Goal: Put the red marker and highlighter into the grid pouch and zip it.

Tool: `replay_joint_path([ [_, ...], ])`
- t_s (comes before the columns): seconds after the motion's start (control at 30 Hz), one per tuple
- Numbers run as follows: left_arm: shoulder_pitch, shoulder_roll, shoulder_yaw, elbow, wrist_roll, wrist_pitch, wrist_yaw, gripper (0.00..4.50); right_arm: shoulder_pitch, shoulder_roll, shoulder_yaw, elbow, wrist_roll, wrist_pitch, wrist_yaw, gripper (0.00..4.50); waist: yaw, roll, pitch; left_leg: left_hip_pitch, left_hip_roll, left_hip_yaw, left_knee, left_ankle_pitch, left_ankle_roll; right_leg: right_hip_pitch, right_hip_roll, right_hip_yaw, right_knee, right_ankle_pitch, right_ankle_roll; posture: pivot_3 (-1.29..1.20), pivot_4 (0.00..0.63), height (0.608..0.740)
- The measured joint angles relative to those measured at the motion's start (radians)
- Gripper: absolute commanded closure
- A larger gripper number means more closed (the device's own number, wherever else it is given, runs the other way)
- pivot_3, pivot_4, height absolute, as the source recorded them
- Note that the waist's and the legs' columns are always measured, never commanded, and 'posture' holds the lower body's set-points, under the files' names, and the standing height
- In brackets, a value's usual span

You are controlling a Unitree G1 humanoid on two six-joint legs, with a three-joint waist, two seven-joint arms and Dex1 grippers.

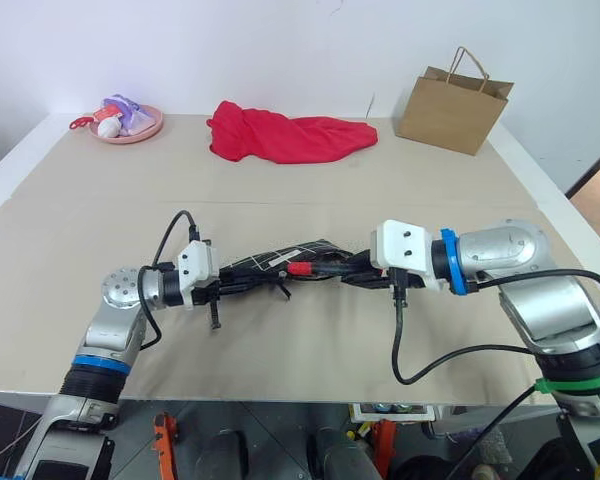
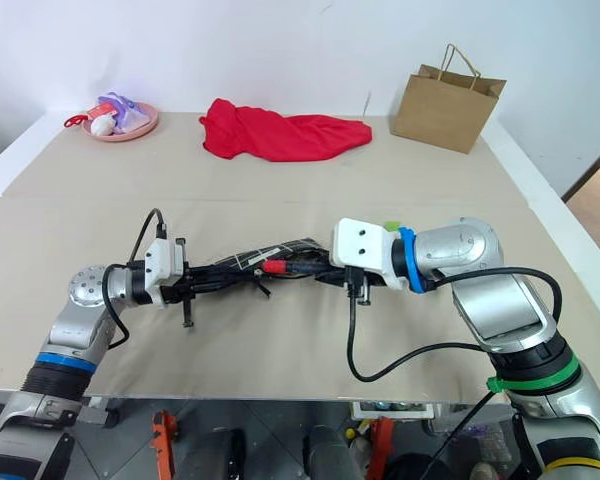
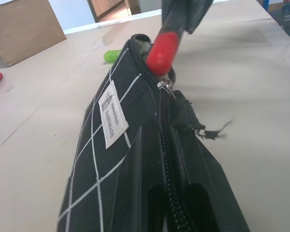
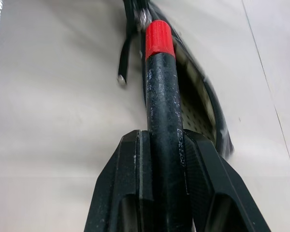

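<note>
In the centre of the left eye view, the flat black fabric pouch with white grid lines (image 1: 270, 262) is held off the beige worktop (image 1: 310, 350) between the two arms. The left gripper (image 1: 222, 283) has its fingers fully shut on the pouch's near end. The right gripper (image 4: 166, 145) has its fingers closed around the black barrel of the slim red marker (image 4: 160, 82), whose red tip sits at the pouch's open mouth, beside the zipper pull.

The pale-green highlighter (image 3: 112, 56) lies on the worktop, upper left in the left wrist view, beyond the pouch.

To do the insertion well, the marker should probably be lined up with the pouch's long axis and slid in along the zipper opening, the left gripper keeping the fabric taut so the mouth does not collapse or the tip snag on the teeth.
</note>
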Motion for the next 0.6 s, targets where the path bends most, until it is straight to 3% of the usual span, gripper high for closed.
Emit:
replay_joint_path([
  [0.23, -0.017, -0.005, -0.002, 0.001, 0.0, -0.009, -0.011, 4.5, -0.069, 0.067, 0.055, 0.008, -0.048, 0.036, -0.077, 3.86, 0.002, 0.0, 0.0, -0.001, -0.001, 0.0, 0.0, 0.0, 0.0, 0.0, -0.001, 0.0, 0.0, 0.0, 0.0, 0.0, 0.15, 0.74],
  [0.43, -0.017, -0.005, -0.002, 0.001, 0.0, -0.011, -0.011, 4.5, -0.023, -0.005, 0.027, 0.014, -0.043, 0.032, -0.07, 3.86, 0.009, 0.0, 0.0, -0.002, -0.003, 0.0, -0.001, 0.0, 0.0, 0.0, -0.002, 0.001, 0.0, -0.001, -0.001, 0.0, 0.15, 0.74],
  [0.6, -0.014, -0.002, -0.001, 0.001, 0.0, -0.011, -0.011, 4.5, 0.022, -0.099, -0.094, -0.044, 0.031, 0.074, -0.03, 3.86, 0.01, 0.0, 0.0, -0.001, -0.002, 0.0, -0.001, 0.0, 0.0, 0.0, -0.002, 0.0, 0.0, 0.0, -0.001, 0.0, 0.15, 0.74],
])
